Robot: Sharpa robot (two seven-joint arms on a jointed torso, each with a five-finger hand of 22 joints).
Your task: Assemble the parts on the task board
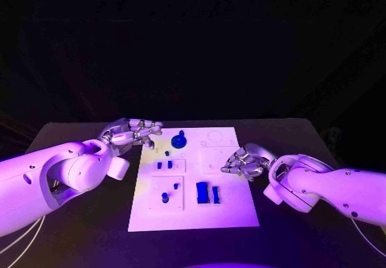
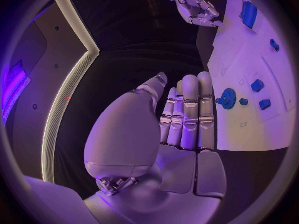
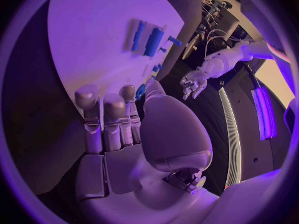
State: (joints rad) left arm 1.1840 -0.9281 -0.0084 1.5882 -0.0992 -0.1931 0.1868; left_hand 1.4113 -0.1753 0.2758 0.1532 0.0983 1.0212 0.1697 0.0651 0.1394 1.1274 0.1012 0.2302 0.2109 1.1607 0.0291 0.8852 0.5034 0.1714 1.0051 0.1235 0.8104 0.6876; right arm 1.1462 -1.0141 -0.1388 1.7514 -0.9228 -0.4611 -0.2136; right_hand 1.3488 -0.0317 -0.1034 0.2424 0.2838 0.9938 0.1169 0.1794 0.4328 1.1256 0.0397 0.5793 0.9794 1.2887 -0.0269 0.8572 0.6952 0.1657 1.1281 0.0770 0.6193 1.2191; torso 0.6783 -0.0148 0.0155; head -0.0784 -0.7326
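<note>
The task board (image 1: pixel 196 184) is a white rectangular plate lying flat on the black table (image 1: pixel 72 223), its long side running away from the robot. Near the board's far end stands a round blue gear-like part (image 1: pixel 180 139), with a small blue peg (image 1: pixel 167 153) just nearer than it. Toward the board's middle, on its left half, two small blue blocks (image 1: pixel 164 165) sit side by side in a raised oblong panel. Nearer still, a second panel carries a blue knob-like part (image 1: pixel 165 196), and to its right two longer blue bars (image 1: pixel 207 192) lie parallel, close together. On the board's far right half, faint circular outlines are visible; their detail cannot be made out.

The left hand (image 1: pixel 133 133) hovers at the board's far left corner, holding nothing; in the left wrist view its fingers (image 2: pixel 189 114) lie straight and close together, reaching toward the gear-like part (image 2: pixel 228 98). The right hand (image 1: pixel 244 163) is at the board's right edge, about mid-length, fingers loosely curled and parted with nothing in them. Neither hand touches the board.
</note>
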